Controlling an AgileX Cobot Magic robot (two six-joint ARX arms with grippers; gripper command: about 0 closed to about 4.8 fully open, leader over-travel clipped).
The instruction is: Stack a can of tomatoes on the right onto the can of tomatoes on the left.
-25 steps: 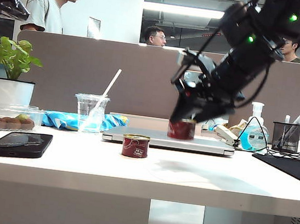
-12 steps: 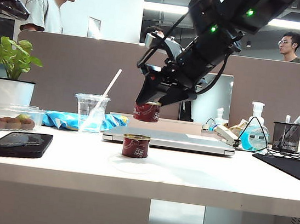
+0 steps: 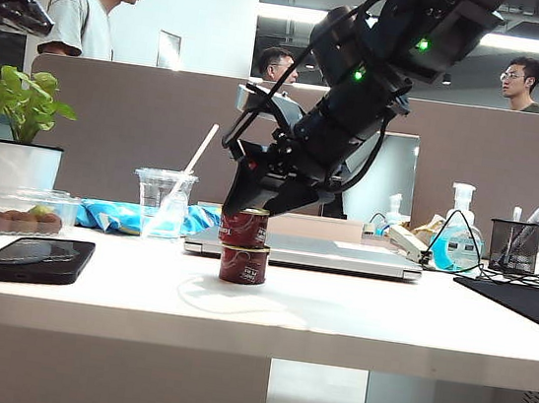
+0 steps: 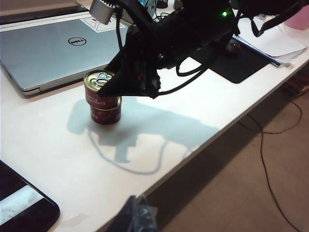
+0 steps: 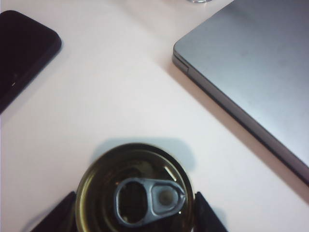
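Two small red cans of tomatoes stand one on the other in front of the laptop. The lower can (image 3: 243,265) rests on the white table (image 3: 353,322). The upper can (image 3: 243,227) meets its lid, shifted slightly left. My right gripper (image 3: 246,216) is shut on the upper can, coming down at a slant from the right. In the right wrist view the pull-tab lid (image 5: 135,193) sits between the two dark fingers (image 5: 62,215). The left wrist view shows both the upper can (image 4: 98,88) and the lower can (image 4: 106,115). My left gripper (image 4: 139,216) hangs off the table's front edge, tips together, holding nothing.
A closed silver laptop (image 3: 302,253) lies just behind the cans. A black phone (image 3: 33,258) lies front left, with a plastic cup and straw (image 3: 162,202), a potted plant (image 3: 18,163) and a fruit box (image 3: 0,211) behind. A sanitizer bottle (image 3: 458,241), pen holder (image 3: 515,244) and black mat (image 3: 525,300) stand at right.
My right arm carried its can leftward from above the laptop, then lowered it onto the can standing on the table.
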